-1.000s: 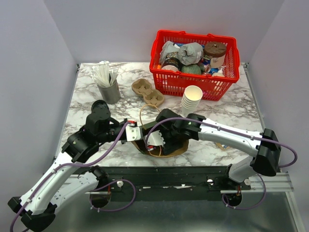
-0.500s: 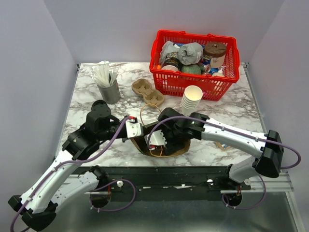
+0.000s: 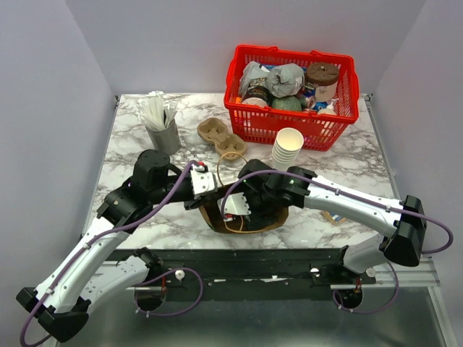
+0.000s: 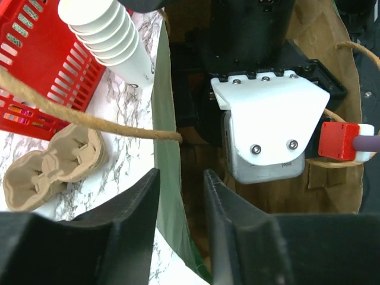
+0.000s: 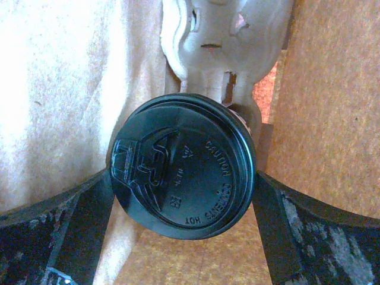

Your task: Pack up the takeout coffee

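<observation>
Marble table (image 3: 137, 155): left hand (image 4: 181, 205) parted astride bag edge (image 4: 168, 196); right hand (image 5: 184, 202) wide around cup (image 5: 184, 166).

Red basket (image 3: 291, 90), brown bag (image 3: 249, 220), black lid (image 5: 184, 166).

A red basket (image 3: 292, 123) heaped with packaged goods stands at the far right of the marbled counter (image 3: 137, 152), a grey holder (image 3: 165, 137) of white utensils far left.

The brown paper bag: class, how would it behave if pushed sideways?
The brown paper bag probably buckles rather than slides: its thin wall already bows. Its string handle looks stiff, but likely useless for pushing.
</observation>
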Robot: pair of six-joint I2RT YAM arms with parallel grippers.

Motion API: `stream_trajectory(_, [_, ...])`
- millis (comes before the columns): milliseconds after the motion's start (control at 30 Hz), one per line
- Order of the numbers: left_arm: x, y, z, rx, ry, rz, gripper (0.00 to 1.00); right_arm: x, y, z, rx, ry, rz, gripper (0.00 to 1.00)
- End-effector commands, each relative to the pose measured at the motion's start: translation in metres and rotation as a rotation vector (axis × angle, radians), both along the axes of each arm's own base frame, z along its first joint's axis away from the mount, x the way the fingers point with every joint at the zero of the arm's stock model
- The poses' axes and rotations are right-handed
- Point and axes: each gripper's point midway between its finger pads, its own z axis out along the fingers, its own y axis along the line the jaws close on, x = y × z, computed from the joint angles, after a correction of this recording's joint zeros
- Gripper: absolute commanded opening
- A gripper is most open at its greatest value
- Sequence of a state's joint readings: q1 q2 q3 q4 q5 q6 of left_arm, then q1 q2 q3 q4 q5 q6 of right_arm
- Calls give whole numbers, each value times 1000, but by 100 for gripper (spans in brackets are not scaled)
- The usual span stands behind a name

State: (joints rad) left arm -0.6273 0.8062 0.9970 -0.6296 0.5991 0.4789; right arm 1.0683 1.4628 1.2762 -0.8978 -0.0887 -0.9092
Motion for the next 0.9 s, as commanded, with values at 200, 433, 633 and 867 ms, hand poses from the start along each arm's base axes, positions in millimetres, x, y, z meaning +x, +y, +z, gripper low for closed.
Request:
stream_trajectory(200, [13, -4, 19, -63, 45, 55, 55, -5, -13, 9, 45, 121, -89, 100])
stream_trajectory(433, [25, -4, 23, -86, 65, 81, 57, 10, -13, 3, 39, 99, -88, 100])
stream_trajectory(633, [33, -4, 22, -91, 79, 85, 57, 25, -15, 8, 71, 103, -114, 100])
stream_trajectory(867, [42, -4, 20, -98, 91, 76, 60, 46, -14, 18, 108, 112, -146, 100])
